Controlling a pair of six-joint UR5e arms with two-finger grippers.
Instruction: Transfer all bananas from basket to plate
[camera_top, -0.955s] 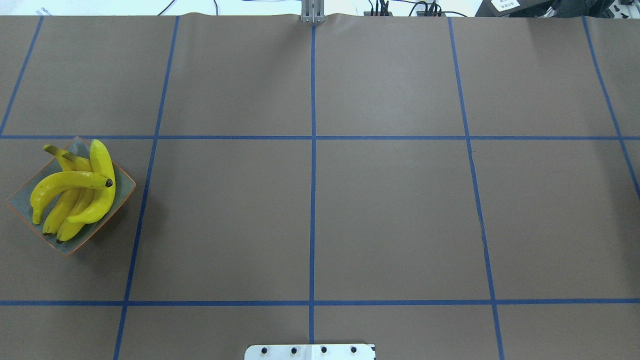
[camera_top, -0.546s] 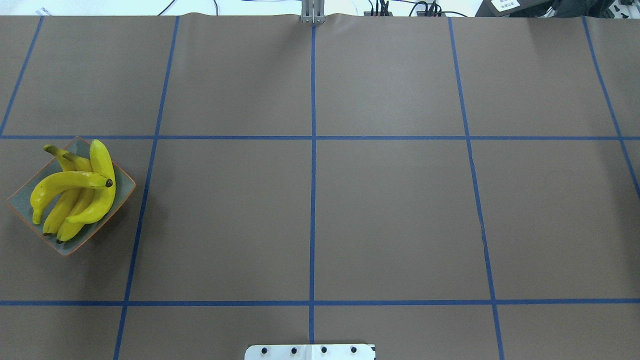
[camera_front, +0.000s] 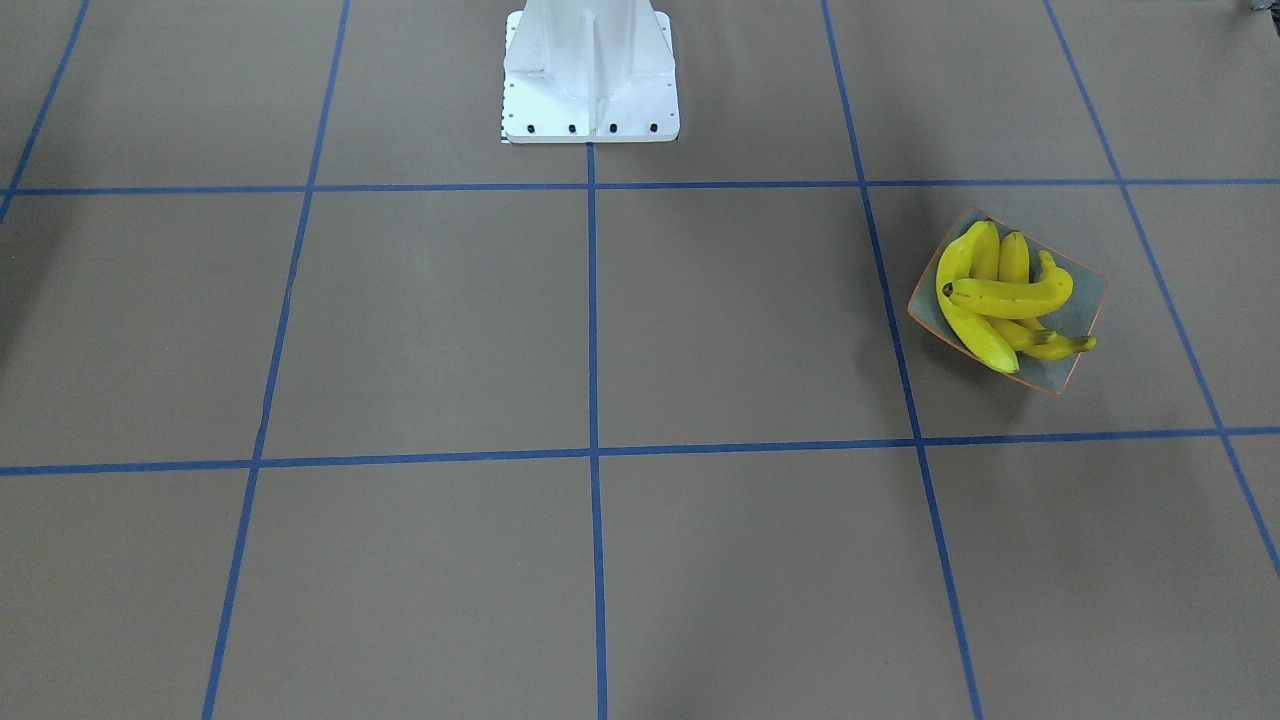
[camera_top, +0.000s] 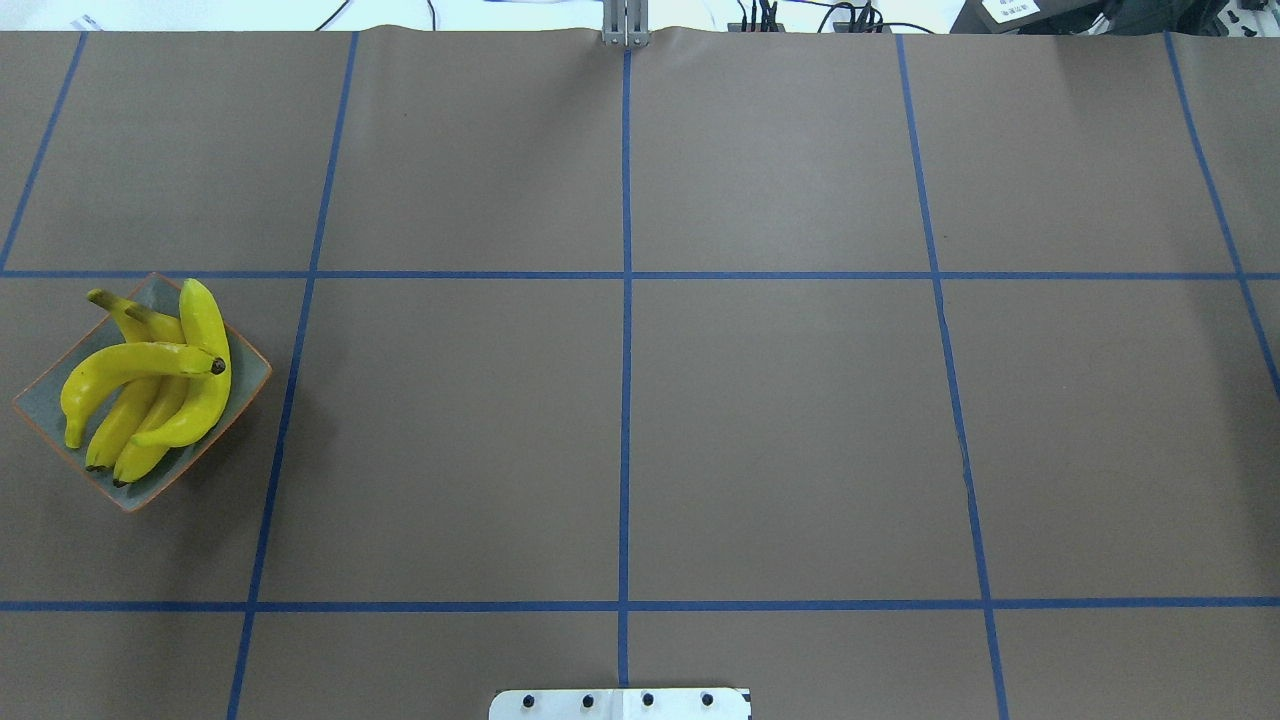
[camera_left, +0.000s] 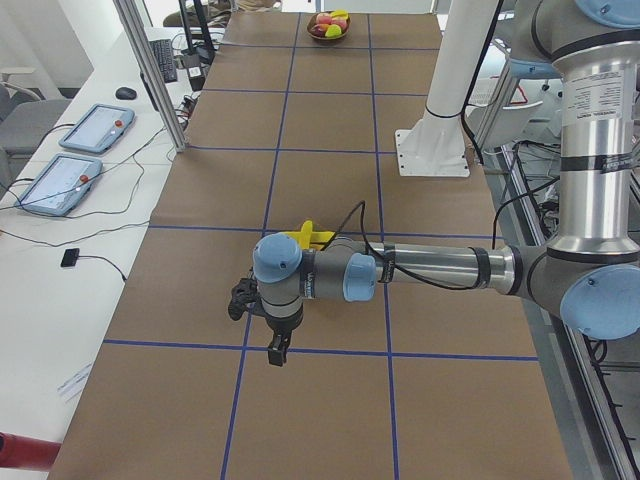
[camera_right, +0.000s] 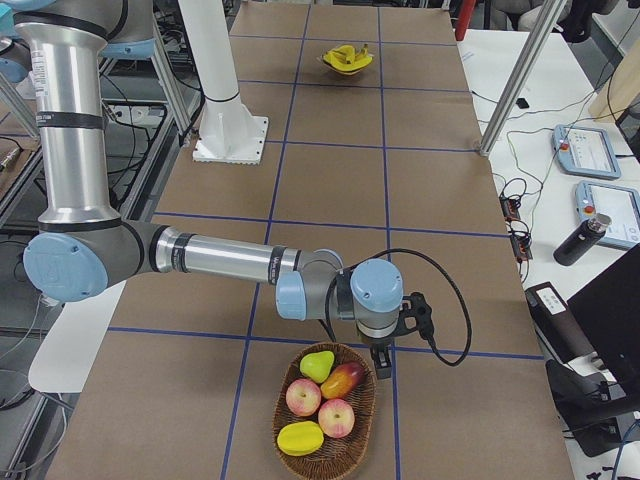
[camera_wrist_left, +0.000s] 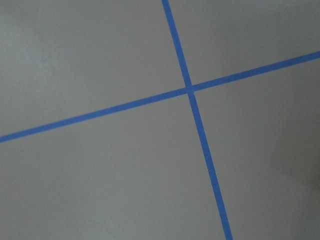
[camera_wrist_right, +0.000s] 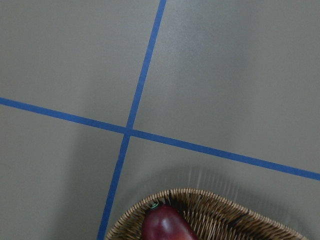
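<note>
Overhead exterior view shows you the four bananas (camera_top: 150, 385) lying together on the plate (camera_top: 247, 380), at the far left side of the desk (camera_top: 780, 420); one banana lies across the top of the other three. At the opposite end, in the exterior right view, the basket (camera_right: 366, 420) holds only other fruit (camera_right: 337, 418), and I find no banana in it. So I judge the transfer as finished, and the step in hand as a last check and a clean retreat. The left claw (camera_left: 274, 352) hangs over the desk near the plate, and the right claw (camera_right: 381, 366) hangs just at the rim of the basket. Both appear only in the side views, and each one holds nothing, but I cannot tell how far either one is open. To do this step well, please look once more into the basket for a hidden banana, then lift each claw straight up before you swing it home. Keep the left arm away from the plate, because the top banana may roll off with a small push.
</note>
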